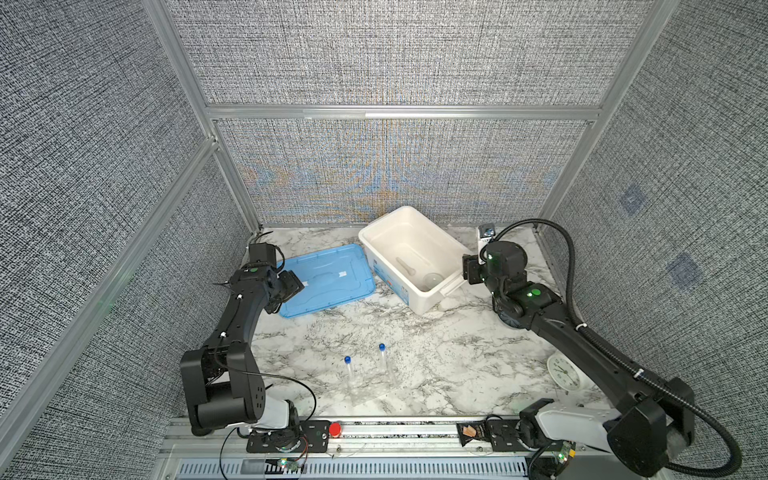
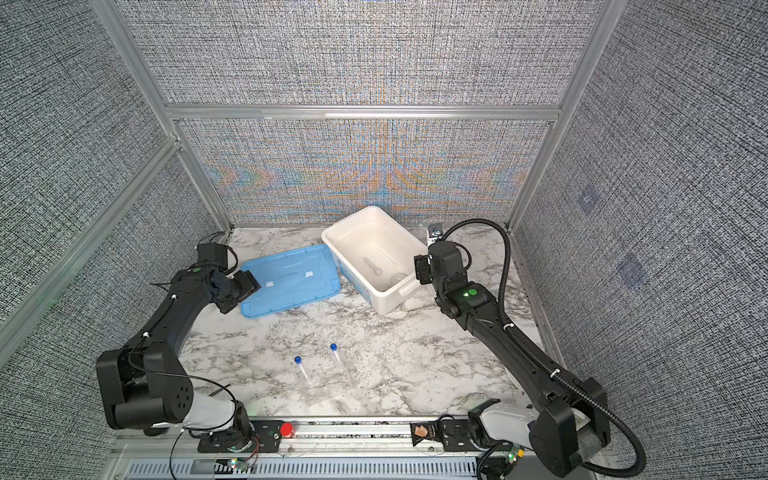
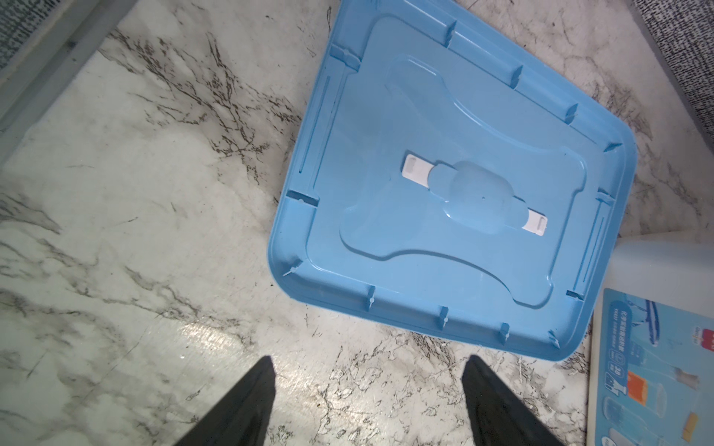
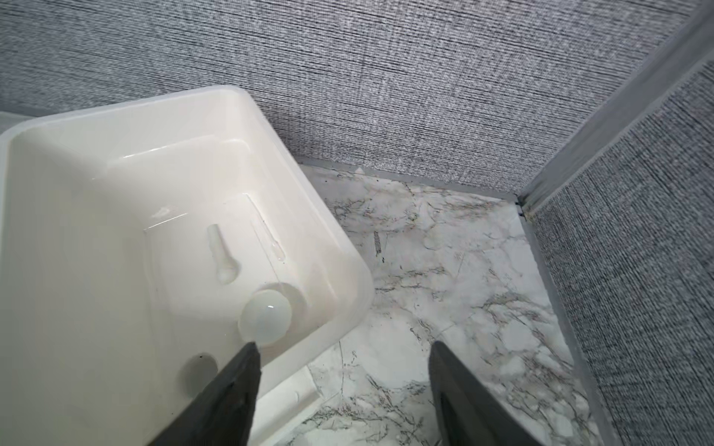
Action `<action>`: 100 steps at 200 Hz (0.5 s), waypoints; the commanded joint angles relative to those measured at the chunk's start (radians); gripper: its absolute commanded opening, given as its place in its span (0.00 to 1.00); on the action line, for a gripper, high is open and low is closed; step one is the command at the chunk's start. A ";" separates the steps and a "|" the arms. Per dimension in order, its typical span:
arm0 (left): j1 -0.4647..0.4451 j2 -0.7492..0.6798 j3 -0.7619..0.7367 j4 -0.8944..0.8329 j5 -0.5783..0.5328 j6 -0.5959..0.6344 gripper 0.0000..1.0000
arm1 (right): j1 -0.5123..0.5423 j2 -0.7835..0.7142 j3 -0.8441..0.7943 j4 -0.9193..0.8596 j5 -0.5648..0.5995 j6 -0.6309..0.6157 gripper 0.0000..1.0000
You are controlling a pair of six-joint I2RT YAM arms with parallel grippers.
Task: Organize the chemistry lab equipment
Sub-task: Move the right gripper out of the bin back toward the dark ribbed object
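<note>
**Right gripper (image 4: 344, 347) spread wide, empty, above the bin**

Its jaws stand far apart over one corner of the white bin (image 4: 116, 104), holding nothing. Inside the bin a small white bowl (image 4: 264, 316) lies just beside the pestle (image 4: 222, 255). The left gripper (image 3: 368, 361), also wide open and empty, hovers over the counter (image 1: 436, 353) near the blue lid (image 3: 463, 116). One blue-capped tube (image 1: 350, 370) and a second tube (image 1: 385, 361) lie on the counter, well apart from the bin.
</note>
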 commanded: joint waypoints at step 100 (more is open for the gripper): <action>0.001 0.086 0.035 -0.040 0.048 -0.006 0.79 | -0.146 -0.054 -0.035 -0.206 0.009 0.401 0.99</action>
